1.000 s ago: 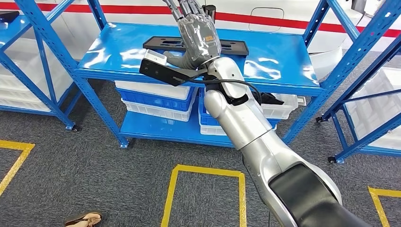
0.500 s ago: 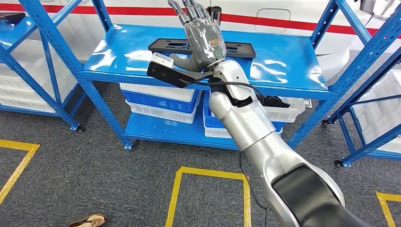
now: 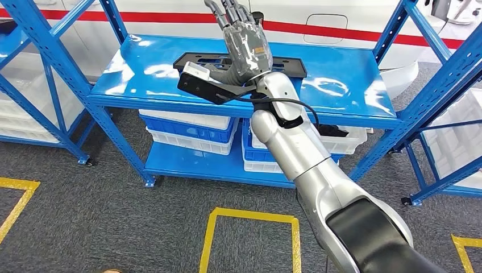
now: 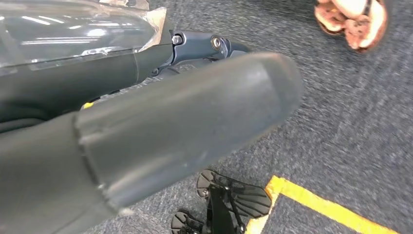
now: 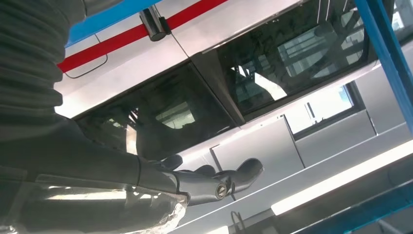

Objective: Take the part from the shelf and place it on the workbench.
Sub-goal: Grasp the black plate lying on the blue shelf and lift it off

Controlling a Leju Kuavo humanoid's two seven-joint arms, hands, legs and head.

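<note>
Currently, the blue shelf (image 3: 341, 74) stands on grey carpet with yellow floor markings (image 3: 250, 216) (white bins on the lower tier), the black part (image 3: 284, 63) lies flat on its top tier, the raised right hand (image 3: 245, 42) hangs released above it, and the view has shifted closer than before.
</note>
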